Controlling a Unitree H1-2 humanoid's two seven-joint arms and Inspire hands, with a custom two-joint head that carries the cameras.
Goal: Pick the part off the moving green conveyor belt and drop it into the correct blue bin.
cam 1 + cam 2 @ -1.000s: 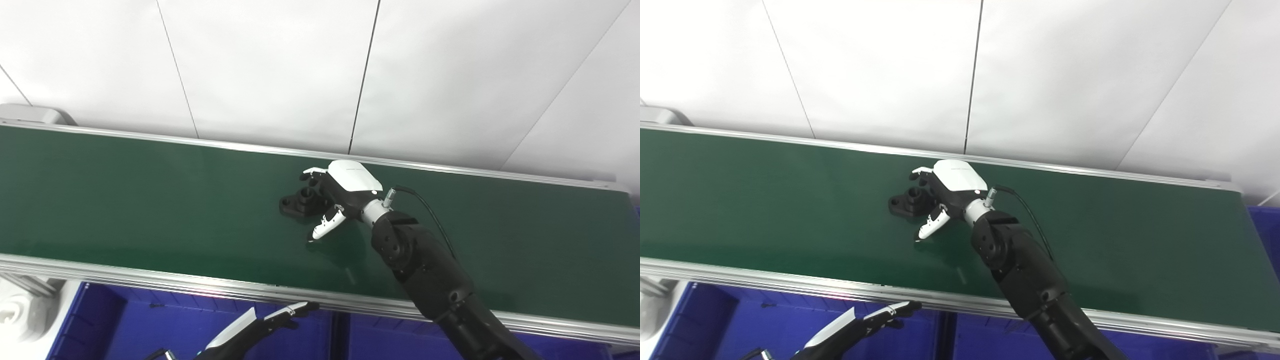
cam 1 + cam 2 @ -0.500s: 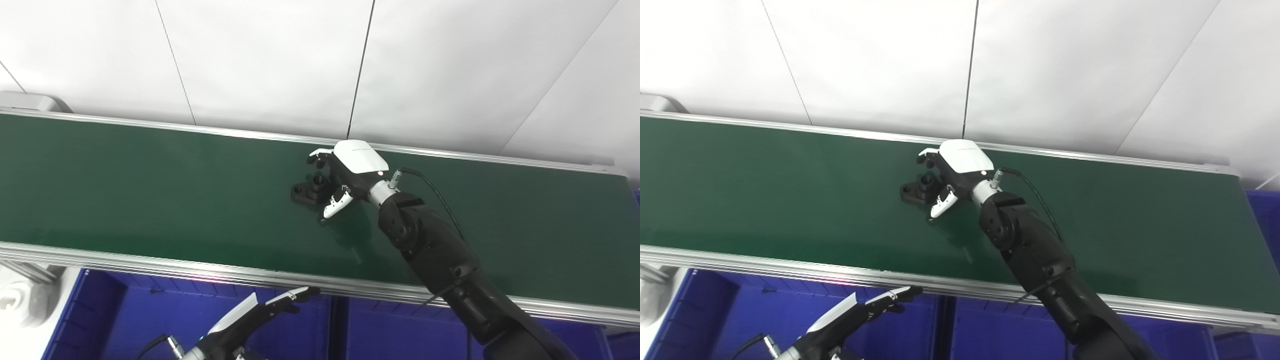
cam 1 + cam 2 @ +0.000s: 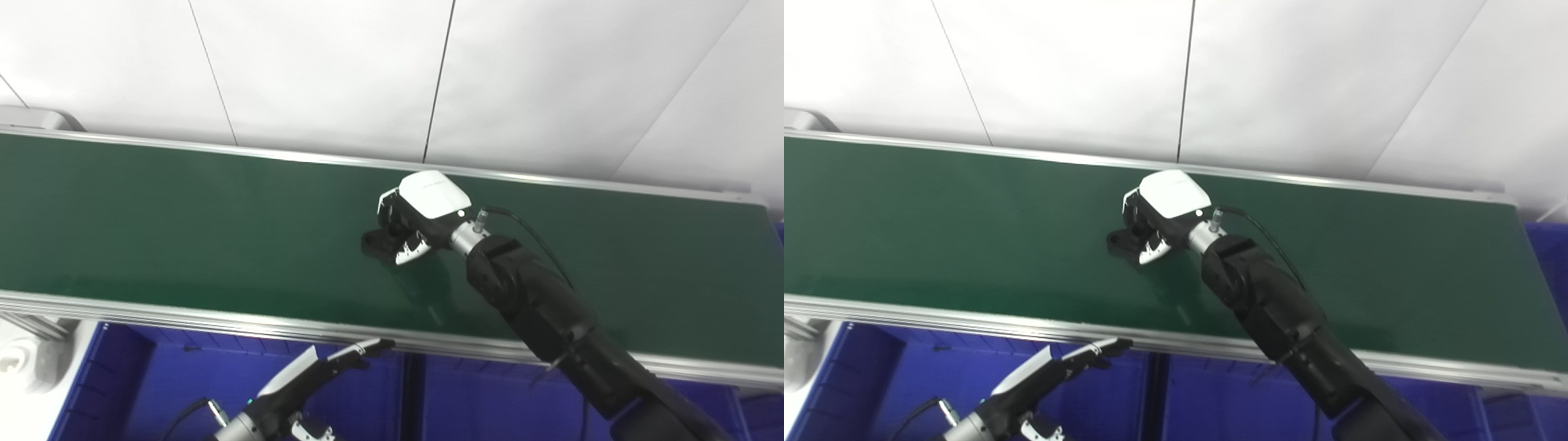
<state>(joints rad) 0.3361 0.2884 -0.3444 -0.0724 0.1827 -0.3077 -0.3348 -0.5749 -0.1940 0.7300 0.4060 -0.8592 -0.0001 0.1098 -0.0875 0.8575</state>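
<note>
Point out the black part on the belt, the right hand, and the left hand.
black part (image 3: 373, 241): left eye view, on its end sticking out left of the fingers.
right hand (image 3: 422, 205): left eye view, on the white back shell.
left hand (image 3: 1062, 367): right eye view, on its outstretched middle, over the blue bin.

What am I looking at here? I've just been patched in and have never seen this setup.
Both pictures come from two cameras side by side on a humanoid robot's head, looking down at a green conveyor belt. The right hand, white-backed on a black arm, has its fingers curled around a small black part on the belt; whether it has left the belt is unclear. The left hand waits below, fingers out, holding nothing, over blue bins in front of the belt.
</note>
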